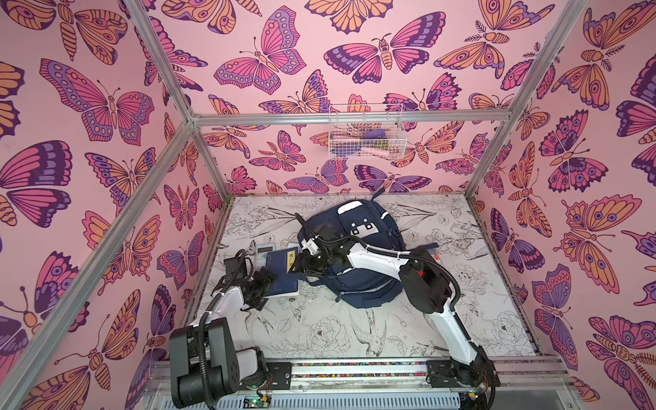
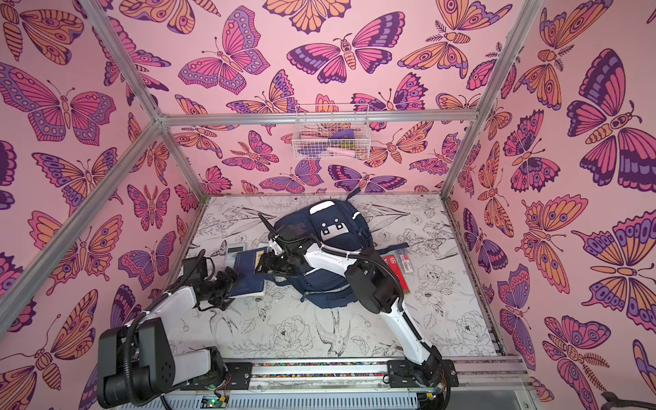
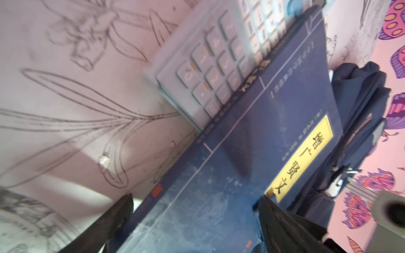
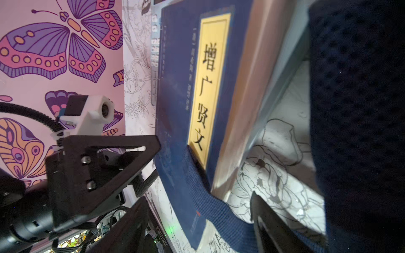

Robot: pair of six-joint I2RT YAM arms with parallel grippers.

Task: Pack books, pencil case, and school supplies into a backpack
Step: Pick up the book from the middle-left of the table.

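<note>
Left pincer: jaws spread wide at the book's 7 o'clock corner. One finger hangs beside the spine over the table, the other above the cover. It holds nothing.
Right pincer: jaws well apart at the book's 3 o'clock edge, with its corner and a strap between them. Contact cannot be told.
Book: tilted, just beside the backpack, at its 9 o'clock.
Calculator: against the book's spine, at its 11 o'clock.

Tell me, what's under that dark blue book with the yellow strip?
A pale blue-grey calculator sticks out from beneath the book's edge, its keys partly covered. Whatever else lies under the book is hidden.
</note>
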